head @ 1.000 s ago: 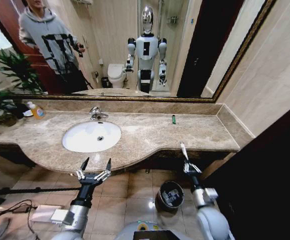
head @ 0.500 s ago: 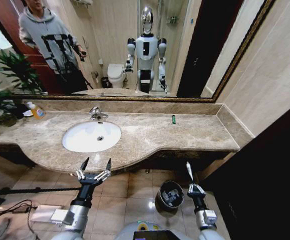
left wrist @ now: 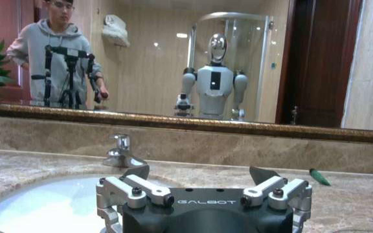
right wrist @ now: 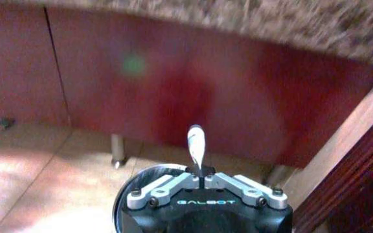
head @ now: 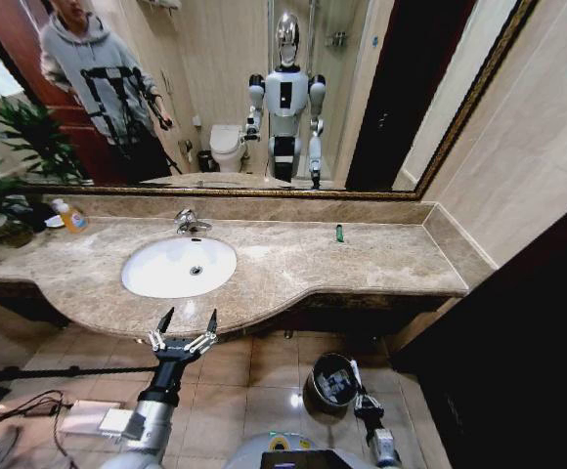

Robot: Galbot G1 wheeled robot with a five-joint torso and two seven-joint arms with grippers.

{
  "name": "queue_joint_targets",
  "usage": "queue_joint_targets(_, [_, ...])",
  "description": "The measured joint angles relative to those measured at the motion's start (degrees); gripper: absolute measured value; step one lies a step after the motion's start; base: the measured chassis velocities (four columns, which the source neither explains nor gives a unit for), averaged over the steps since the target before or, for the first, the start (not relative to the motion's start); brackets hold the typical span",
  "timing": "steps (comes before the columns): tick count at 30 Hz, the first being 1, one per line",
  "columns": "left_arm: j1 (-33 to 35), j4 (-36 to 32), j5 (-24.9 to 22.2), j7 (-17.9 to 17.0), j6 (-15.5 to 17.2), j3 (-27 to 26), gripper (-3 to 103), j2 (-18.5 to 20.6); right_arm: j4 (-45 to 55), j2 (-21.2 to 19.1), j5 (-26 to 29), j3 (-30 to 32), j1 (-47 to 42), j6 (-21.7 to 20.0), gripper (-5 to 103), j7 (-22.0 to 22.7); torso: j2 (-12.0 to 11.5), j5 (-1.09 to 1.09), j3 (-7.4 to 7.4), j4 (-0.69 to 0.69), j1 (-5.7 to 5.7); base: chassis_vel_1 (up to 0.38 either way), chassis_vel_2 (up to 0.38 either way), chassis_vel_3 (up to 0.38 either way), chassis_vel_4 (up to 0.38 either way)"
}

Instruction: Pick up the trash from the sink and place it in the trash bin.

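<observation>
One white tube (right wrist: 195,144) pinched in my right claw (head: 361,395), jaws closed on its base, tube sticking up out past the fingertips; slim, white, finger-sized. That claw sits low over the floor, just beside the rim of the black trash bin (head: 315,379), below the bench (head: 293,269) edge. The bin looks round, dark and glossy, with something pale inside. My left claw (head: 187,327) hangs spread open and holding nothing, in front of the bench just short of the white oval sink (head: 156,274). Tiny green bottle (head: 339,233) stands on the bench near the back wall, well apart from both claws. Chrome faucet (head: 188,222) behind the basin.
</observation>
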Motion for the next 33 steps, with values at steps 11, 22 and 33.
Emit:
queue_joint_targets(11, [0.0,0.0,0.0,0.0,0.0,0.0,100,0.0,-15.37,0.47,-1.17,-0.78,9.1,-2.7,0,-0.82,0.0,0.0,0.0,0.01,0.0,0.0,0.0,0.0,0.0])
queue_joint_targets(22, [0.0,0.0,0.0,0.0,0.0,0.0,100,0.0,-22.09,1.16,-4.82,-1.47,15.17,-7.24,0,-2.23,0.0,0.0,0.0,0.0,0.0,0.0,0.0,0.0,0.0])
queue_joint_targets(33, [0.0,0.0,0.0,0.0,0.0,0.0,100,0.0,-35.76,2.57,-5.76,-1.41,24.95,-6.27,0,-2.18,0.0,0.01,0.0,0.01,0.0,0.0,0.0,0.0,0.0])
